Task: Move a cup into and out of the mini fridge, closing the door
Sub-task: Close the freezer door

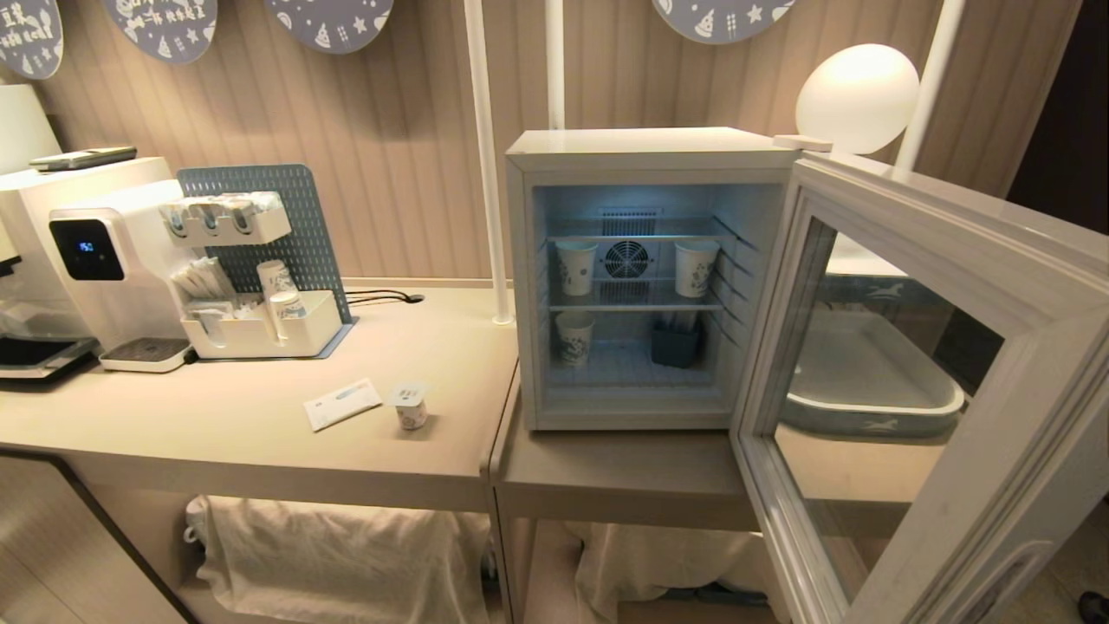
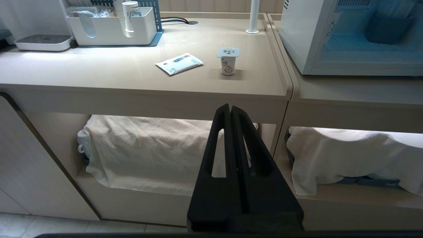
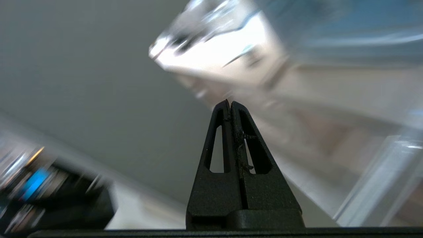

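Observation:
The cup [image 1: 410, 405] is small, squat and white with a flat printed lid; it stands on the beige counter near its right front edge, also seen as the cup [image 2: 228, 61] in the left wrist view. The mini fridge [image 1: 637, 156] stands to its right, lit inside. Its door [image 1: 918, 381] is swung wide open toward me on the right. My left gripper [image 2: 230, 107] is shut and empty, low in front of the counter's front edge. My right gripper [image 3: 230, 103] is shut and empty; its surroundings are blurred. Neither arm shows in the head view.
Three taller patterned paper cups [image 1: 575, 267] and a dark box [image 1: 675, 343] sit on the fridge's wire shelves. A white packet [image 1: 342, 403] lies left of the cup. A drink machine [image 1: 87, 251] and a white organiser [image 1: 260, 325] stand at the back left. White cloth [image 1: 338, 555] hangs under the counter.

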You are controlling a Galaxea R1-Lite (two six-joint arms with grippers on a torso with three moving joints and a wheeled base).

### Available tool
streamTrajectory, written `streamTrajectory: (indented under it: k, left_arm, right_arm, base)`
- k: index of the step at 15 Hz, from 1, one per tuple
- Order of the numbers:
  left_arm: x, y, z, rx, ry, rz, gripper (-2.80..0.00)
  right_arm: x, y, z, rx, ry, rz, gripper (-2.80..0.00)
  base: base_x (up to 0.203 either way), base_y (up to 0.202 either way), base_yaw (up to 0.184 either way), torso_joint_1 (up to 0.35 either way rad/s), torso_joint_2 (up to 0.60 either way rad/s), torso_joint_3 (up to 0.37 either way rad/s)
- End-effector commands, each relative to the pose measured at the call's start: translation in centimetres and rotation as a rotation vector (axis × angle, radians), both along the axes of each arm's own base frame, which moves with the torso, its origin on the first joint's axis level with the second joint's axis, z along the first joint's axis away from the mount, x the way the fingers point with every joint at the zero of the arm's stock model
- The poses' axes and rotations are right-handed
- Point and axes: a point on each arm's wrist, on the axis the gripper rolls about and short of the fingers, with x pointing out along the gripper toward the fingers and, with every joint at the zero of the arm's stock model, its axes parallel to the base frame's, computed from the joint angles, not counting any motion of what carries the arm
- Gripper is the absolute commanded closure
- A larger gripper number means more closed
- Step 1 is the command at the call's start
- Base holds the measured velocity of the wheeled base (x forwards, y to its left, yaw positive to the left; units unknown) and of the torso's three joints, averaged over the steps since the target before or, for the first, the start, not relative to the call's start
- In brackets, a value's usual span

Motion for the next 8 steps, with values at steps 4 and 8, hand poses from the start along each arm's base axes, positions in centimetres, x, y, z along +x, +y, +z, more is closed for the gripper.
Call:
streamTrajectory:
  k: [4,8]
  left_arm:
    - [0.0,0.0,0.0,-0.001,0.004,0.0,0.0]
    - [0.0,0.0,0.0,-0.001,0.001,0.0,0.0]
  right_arm:
    - [6.3,1.9,-2.8,-0.028,0.105,-0.027,0.0]
    - [11.8,10.2,-2.9,-0.183,0.097,-0.204,0.0]
  base:
    - [0.0,0.0,0.0,0.0,0.0,0.0]
    - [0.0,0.0,0.0,0.0,0.0,0.0]
